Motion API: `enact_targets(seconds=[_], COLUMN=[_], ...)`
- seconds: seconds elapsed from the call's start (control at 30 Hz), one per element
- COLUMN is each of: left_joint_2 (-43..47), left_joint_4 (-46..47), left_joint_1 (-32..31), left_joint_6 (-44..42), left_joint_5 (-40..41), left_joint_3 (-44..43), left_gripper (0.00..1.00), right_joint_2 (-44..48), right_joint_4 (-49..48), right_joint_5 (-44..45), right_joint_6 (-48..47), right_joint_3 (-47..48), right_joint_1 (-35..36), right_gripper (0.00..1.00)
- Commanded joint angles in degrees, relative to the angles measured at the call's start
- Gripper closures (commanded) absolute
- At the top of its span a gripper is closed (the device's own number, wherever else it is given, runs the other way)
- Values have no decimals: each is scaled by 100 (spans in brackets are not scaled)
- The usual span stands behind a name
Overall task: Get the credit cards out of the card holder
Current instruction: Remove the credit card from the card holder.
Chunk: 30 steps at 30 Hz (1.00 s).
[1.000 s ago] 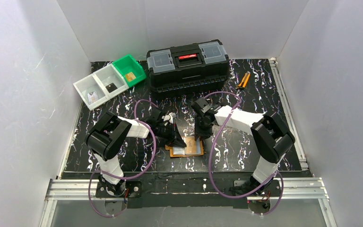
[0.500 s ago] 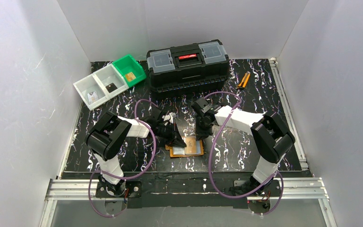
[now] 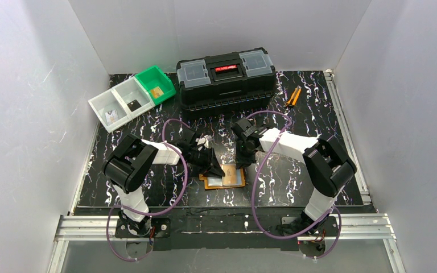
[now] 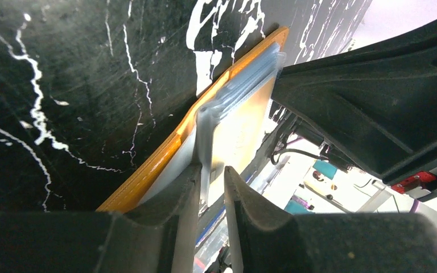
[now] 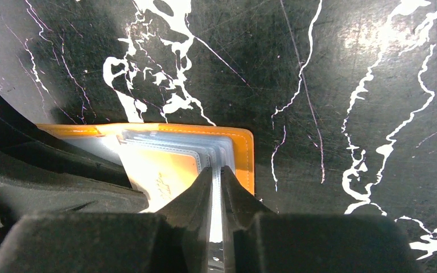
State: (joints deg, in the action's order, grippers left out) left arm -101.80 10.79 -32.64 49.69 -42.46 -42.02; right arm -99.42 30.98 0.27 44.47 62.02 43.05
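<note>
The orange card holder [image 3: 227, 181] lies open on the black marbled table between both grippers. Its clear bluish pockets face up, and a gold-tan credit card [image 5: 159, 170] shows inside one. My right gripper [image 5: 216, 169] is shut on the edge of a clear pocket near the holder's orange rim [image 5: 243, 153]; in the top view it [image 3: 242, 165] sits at the holder's far right corner. My left gripper [image 4: 210, 170] stands at the holder's middle, jaws a narrow gap apart with a pocket edge between them, against one finger. The gold card [image 4: 242, 131] shows there too. Dark cards are hidden.
A black toolbox [image 3: 226, 77] stands at the back centre. A white bin with two compartments and a green bin [image 3: 155, 84] sit at the back left. Orange-handled pliers [image 3: 292, 96] lie at the back right. White walls close in three sides.
The right arm has shifted very slightly to the right. The holder and the left gripper have stayed in place.
</note>
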Motion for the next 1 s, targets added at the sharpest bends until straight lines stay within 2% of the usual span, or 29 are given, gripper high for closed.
enact_targets(seconds=[0.0, 0.07, 0.3, 0.7, 0.97], left_joint_2=[173, 198, 177, 240, 142], left_joint_4=[-338, -255, 159, 1160, 2005], left_joint_1=[21, 29, 72, 170, 193], left_joint_6=[-195, -169, 71, 592, 1044], left_joint_5=[192, 173, 33, -211, -286], left_joint_3=[7, 41, 216, 710, 1060], left_gripper=[76, 76, 88, 82, 87], right_joint_2=[-294, -305, -324, -325, -332], right_joint_4=[183, 163, 156, 139, 142], right_joint_5=[313, 292, 292, 245, 193], right_joint_6=[-20, -5, 24, 32, -2], right_joint_3=[-440, -467, -499, -563, -594], right_joint_1=[28, 28, 20, 7, 2], right_gripper=[84, 85, 86, 87, 87])
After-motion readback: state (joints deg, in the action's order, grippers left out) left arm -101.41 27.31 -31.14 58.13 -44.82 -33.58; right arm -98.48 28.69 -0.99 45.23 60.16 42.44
